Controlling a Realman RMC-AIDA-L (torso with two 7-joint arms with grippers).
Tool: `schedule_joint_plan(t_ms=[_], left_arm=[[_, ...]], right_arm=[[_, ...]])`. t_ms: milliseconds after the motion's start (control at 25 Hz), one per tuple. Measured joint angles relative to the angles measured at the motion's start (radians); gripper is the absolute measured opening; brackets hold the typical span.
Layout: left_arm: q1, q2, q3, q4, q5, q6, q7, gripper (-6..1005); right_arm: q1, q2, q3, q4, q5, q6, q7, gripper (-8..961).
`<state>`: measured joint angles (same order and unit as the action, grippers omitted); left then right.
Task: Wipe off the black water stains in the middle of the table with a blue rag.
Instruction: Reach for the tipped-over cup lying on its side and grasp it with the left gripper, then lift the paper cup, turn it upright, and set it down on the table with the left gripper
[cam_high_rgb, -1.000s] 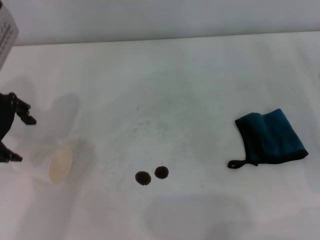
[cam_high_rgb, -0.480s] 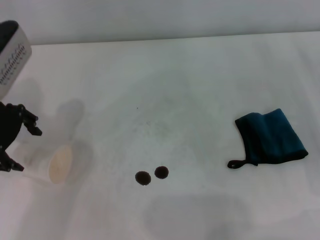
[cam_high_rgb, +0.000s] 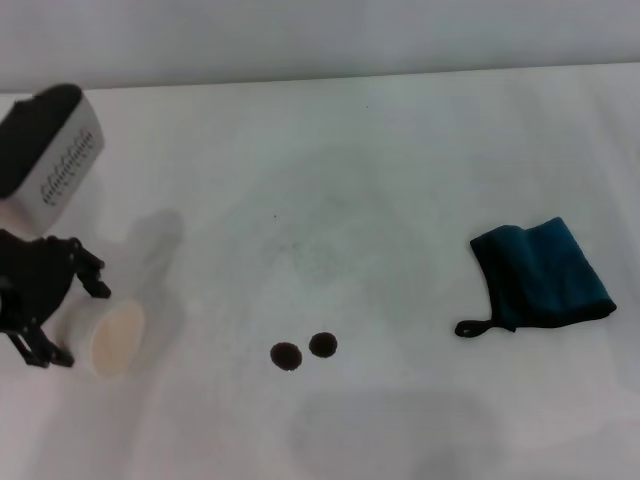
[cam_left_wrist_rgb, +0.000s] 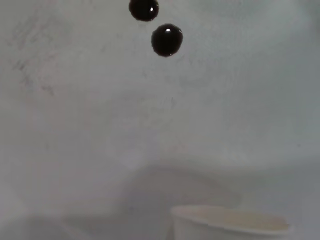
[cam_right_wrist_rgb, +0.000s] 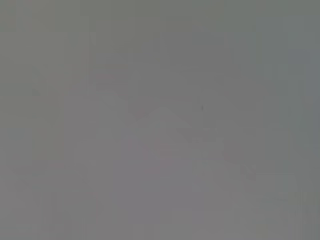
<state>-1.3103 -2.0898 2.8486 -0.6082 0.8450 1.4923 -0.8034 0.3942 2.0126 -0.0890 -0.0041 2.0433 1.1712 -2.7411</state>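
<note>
At table's left edge – left gripper (cam_high_rgb: 68, 322) spread wide around paper cup (cam_high_rgb: 113, 340).

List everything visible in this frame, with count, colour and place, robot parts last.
stains: two, dark brown-black, round, side by side, near middle of the table.
rag: one, teal-blue with black trim and loop, folded, on the robot's right side.
paper cup: one, white, lying on its side, on the robot's left.
speck: one, tiny, dark, beyond the stains.
table: one, white, faintly smudged.
left gripper: one, black, open, straddling the cup.
right gripper: not in view.
</note>
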Motion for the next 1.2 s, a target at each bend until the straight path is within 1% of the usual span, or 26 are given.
schedule_joint_plan(t_ms=[160,360,440,720,800,920,1000,1200], left_arm=[[0.010,0.001,-0.001,0.057,0.014,-0.038,-0.054,877],[0.008,0.003,-0.001,0.133,0.066,-0.092,-0.183,876],[0.007,0.005,-0.002,0.152,0.074,-0.103,-0.209,875],[0.008,0.005,-0.002,0.161,0.036,-0.110,-0.230,865],[0.007,0.005,-0.002,0.162,0.012,-0.108,-0.232,860],[0.004,0.007,-0.002,0.161,-0.052,-0.093,-0.238,732],[0.002,0.010,-0.002,0.154,-0.105,-0.080,-0.241,722],[0.011,0.013,-0.002,0.126,-0.307,-0.025,-0.244,696]], right_arm=[[-0.004,0.000,0.000,0.000,0.000,0.004,0.000,857],[-0.007,0.000,0.000,0.000,0.000,0.005,0.000,857],[-0.007,0.000,0.000,-0.001,0.000,0.005,0.000,857],[-0.006,0.000,0.000,-0.008,0.000,0.005,0.000,858],[-0.006,0.000,0.000,-0.008,0.000,0.005,0.000,858],[-0.006,0.000,-0.004,-0.010,-0.004,0.006,0.000,858],[-0.007,0.000,-0.008,-0.011,-0.008,0.006,0.000,857],[-0.009,-0.001,-0.013,-0.011,-0.013,0.017,-0.004,857]])
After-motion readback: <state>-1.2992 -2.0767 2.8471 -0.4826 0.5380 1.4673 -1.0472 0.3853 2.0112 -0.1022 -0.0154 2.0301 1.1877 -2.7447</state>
